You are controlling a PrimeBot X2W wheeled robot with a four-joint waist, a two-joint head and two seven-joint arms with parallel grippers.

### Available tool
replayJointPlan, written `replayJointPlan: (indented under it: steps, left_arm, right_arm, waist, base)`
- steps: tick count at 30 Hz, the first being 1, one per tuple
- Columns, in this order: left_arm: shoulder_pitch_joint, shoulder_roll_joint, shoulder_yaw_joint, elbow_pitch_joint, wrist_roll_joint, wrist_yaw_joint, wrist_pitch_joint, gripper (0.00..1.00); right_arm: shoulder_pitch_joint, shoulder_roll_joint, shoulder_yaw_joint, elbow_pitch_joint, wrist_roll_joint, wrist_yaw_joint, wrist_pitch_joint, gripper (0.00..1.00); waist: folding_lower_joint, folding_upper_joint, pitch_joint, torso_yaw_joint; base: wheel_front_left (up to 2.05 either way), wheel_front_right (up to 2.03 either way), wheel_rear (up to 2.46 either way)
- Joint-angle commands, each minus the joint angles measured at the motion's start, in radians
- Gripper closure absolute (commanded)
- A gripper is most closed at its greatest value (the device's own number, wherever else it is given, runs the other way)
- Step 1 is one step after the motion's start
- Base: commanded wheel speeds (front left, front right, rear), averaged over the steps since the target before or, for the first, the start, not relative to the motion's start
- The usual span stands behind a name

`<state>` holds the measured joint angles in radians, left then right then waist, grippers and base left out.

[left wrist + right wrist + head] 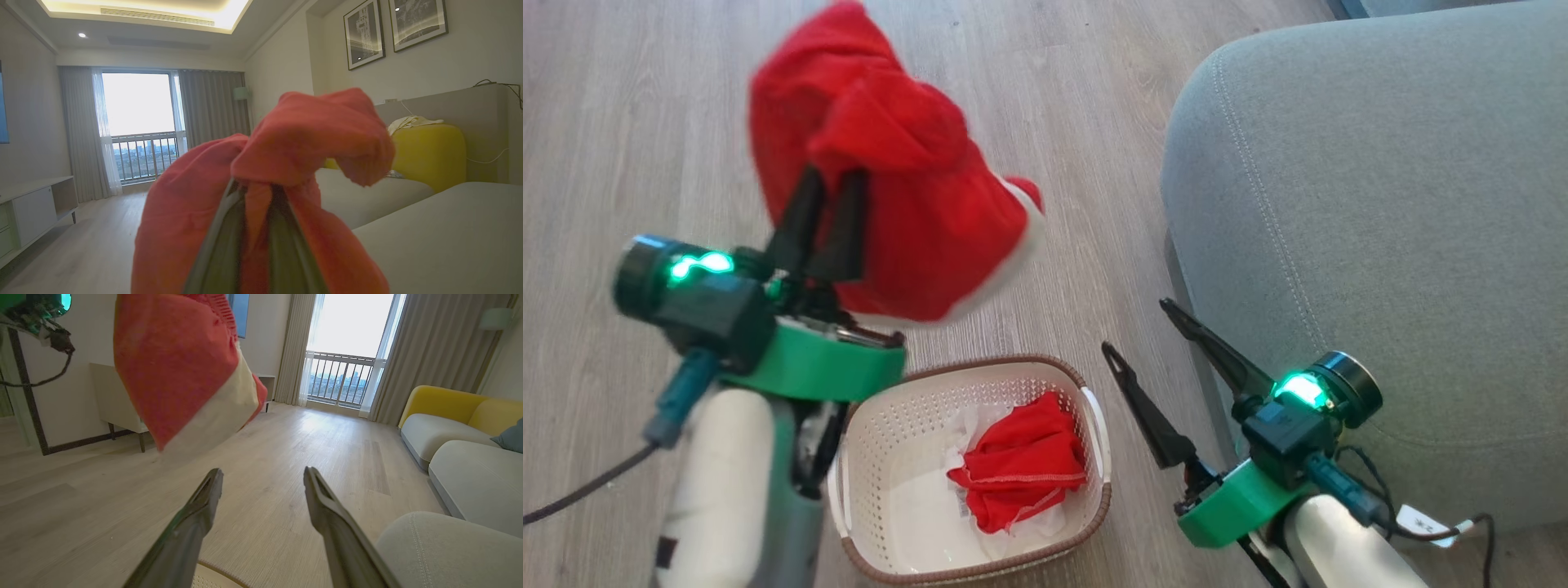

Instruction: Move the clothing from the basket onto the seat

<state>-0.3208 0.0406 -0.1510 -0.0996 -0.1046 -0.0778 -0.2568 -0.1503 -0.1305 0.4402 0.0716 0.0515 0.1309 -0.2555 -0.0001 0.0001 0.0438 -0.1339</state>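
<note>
My left gripper (pixel 837 175) is shut on a red garment with white trim (pixel 915 204), held up in the air above and behind the basket (pixel 882 425). From the left wrist the same red garment (pixel 294 147) bunches over the fingers (pixel 216 253). The cream basket stands on the floor and holds another red garment (pixel 1021 469) over white cloth (pixel 931 523). My right gripper (pixel 1135 327) stands open between the basket and the grey seat (pixel 1380 204), holding nothing. In the right wrist view the gripper (pixel 263 477) points over the floor, with the hanging garment (pixel 179 363) at upper left.
Wooden floor (pixel 645 122) spreads left and behind the basket. The seat's rounded corner (pixel 441 547) lies close to my right fingers. A yellow-backed sofa (pixel 445 412), a low cabinet (pixel 28 208) and a balcony window (pixel 347 347) lie further off.
</note>
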Motion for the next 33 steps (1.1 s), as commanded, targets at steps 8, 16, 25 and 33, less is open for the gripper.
replayJointPlan:
  steps: [8, 16, 25, 33]
  left_arm:
    - [-0.005, 0.01, -0.073, 0.032, -0.001, -0.024, -0.005, 1.0]
    - [-0.024, 0.01, -0.192, 0.099, -0.002, -0.035, -0.005, 1.0]
    - [-0.045, 0.01, -0.31, 0.133, -0.042, -0.042, -0.005, 1.0]
    - [-0.055, 0.01, -0.388, 0.14, -0.074, -0.046, -0.005, 1.0]
  right_arm:
    - [-0.037, -0.016, 0.051, -0.062, -0.036, 0.0, -0.006, 0.0]
    - [-0.067, -0.025, 0.071, -0.064, -0.078, 0.0, -0.006, 0.0]
    - [-0.09, -0.02, 0.085, -0.026, -0.107, 0.0, -0.006, 0.0]
    - [-0.097, 0.0, 0.058, 0.039, -0.13, 0.0, -0.006, 0.0]
  waist:
    - [0.0001, -0.0001, -0.003, 0.001]
    - [0.0001, -0.0001, 0.002, 0.017]
    - [0.0001, -0.0001, 0.005, 0.035]
    - [0.0001, -0.0001, 0.003, 0.038]
  base:
    - [0.0, 0.0, 0.0]
    - [0.0, 0.0, 0.0]
    - [0.0, 0.0, 0.0]
    - [0.0, 0.0, 0.0]
